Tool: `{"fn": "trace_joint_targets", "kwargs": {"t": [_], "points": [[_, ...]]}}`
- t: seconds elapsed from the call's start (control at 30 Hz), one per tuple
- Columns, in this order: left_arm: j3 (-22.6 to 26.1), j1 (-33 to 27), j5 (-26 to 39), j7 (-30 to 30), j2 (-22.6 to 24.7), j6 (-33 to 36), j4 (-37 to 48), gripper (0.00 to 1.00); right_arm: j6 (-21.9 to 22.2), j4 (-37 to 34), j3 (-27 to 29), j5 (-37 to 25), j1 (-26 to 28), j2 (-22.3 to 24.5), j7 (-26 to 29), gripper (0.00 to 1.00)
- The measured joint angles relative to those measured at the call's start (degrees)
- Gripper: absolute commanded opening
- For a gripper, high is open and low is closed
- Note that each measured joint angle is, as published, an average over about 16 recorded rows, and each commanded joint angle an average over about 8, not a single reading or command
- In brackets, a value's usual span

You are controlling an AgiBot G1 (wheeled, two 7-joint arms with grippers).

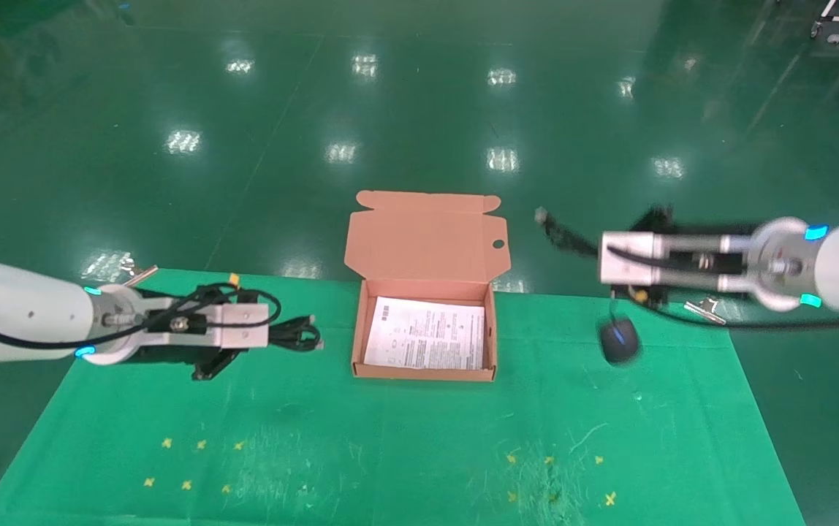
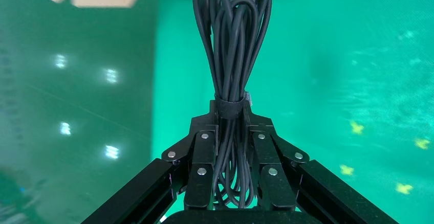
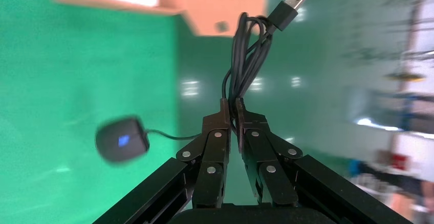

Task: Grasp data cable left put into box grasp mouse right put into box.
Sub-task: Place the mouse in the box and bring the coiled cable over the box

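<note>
Head view first: the left gripper (image 1: 244, 337) sits over the green mat (image 1: 390, 453), left of the box (image 1: 424, 334), with the data cable (image 1: 294, 332) poking out toward it. The box is open, lid flap up, white printed sheet (image 1: 425, 336) lying inside. Over on the right, the right gripper (image 1: 613, 257) is up in the air holding a bunch of cord, and the mouse (image 1: 620, 340) hangs below it, right of the box.

Left wrist view: fingers (image 2: 204, 170) are pinched narrow on the data cable (image 2: 233, 70), just behind its little strap (image 2: 230, 107). Decent spot to grab imo, since the loops are floppy and would splay out anywhere else. It's light, no crushing worries.

Right wrist view: fingers (image 3: 217, 147) are closed tight on the mouse's cord (image 3: 248, 55), USB plug (image 3: 289, 6) sticking out past them, and the mouse (image 3: 122, 139) dangles off to the side on its thin lead. That'll swing like a pendulum, so I'd guess it needs a slow lowering into the box (image 3: 225, 4).
</note>
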Motion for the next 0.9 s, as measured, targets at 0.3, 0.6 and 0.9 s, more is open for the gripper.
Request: {"fn": "trace_joint_targets", "kwargs": {"t": [0.3, 0.6, 0.9], "points": [[-1.4, -3.9, 2.1, -2.1, 1.5, -1.7, -3.4, 0.00, 4.8, -5.1, 2.2, 1.8, 5.3, -7.4, -5.8, 0.00], [-2.3, -7.2, 5.7, -5.0, 3.9, -3.7, -4.1, 0.00, 8.3, -17.4, 3.9, 8.7, 8.3, -17.2, -17.6, 0.00], [-2.8, -8.3, 8.8, -7.9, 4.8, -4.4, -5.1, 0.00, 7.8, -26.7, 5.5, 15.3, 9.3, -23.0, -27.3, 0.00]]}}
